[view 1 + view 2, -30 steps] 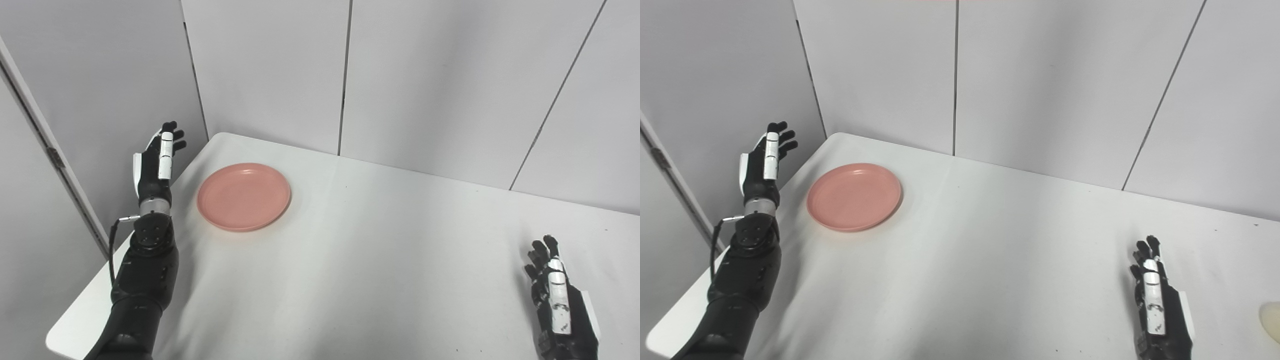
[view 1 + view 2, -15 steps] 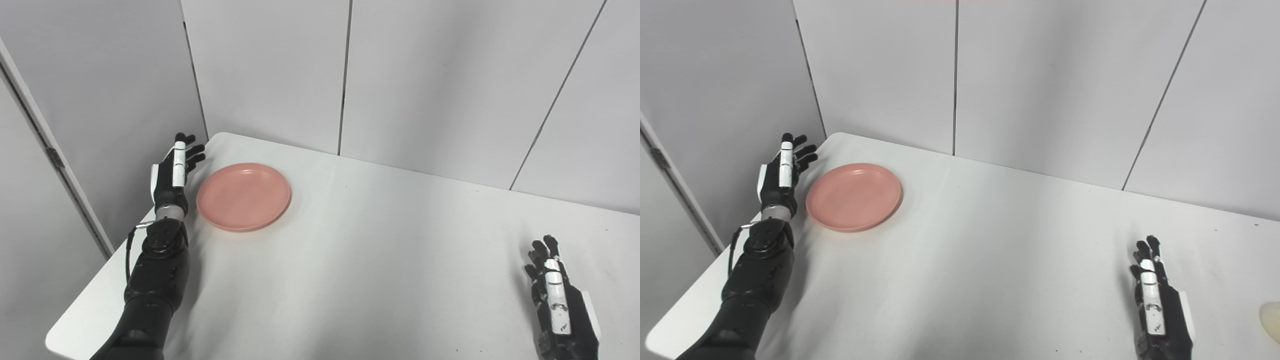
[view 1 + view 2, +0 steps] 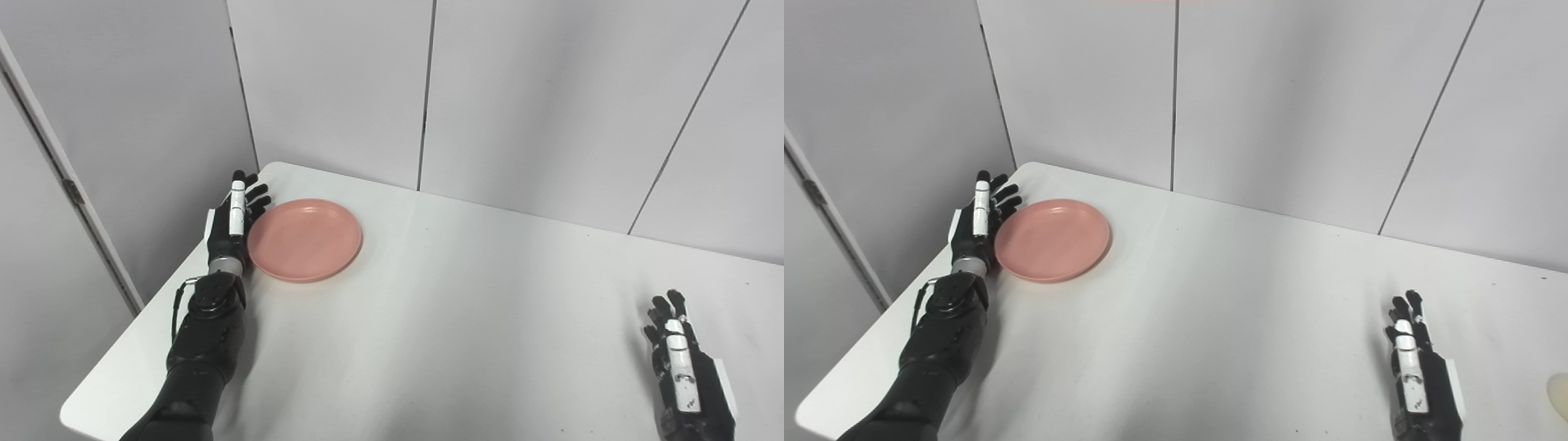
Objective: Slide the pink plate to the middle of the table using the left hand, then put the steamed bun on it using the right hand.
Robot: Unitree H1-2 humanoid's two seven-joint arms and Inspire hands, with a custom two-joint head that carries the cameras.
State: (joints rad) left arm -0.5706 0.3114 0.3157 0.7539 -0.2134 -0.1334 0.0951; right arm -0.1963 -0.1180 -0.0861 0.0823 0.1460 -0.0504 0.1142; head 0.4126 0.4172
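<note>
The left hand (image 3: 231, 222), fingers spread, is standing against the pink plate's (image 3: 304, 239) left rim, for pushing it rightward.

Both cams sit side by side up high at head level, looking down and fwd over the white table (image 3: 465, 318) toward the grey wall panels (image 3: 539, 98), mid-range. Views overlap almost fully: pink plate (image 3: 304, 239), left hand (image 3: 234, 223) and right hand (image 3: 1418, 373) show in both. Right eye view is shifted a bit rightward, so it alone catches the pale steamed bun (image 3: 1558, 392) at its right edge.
</note>
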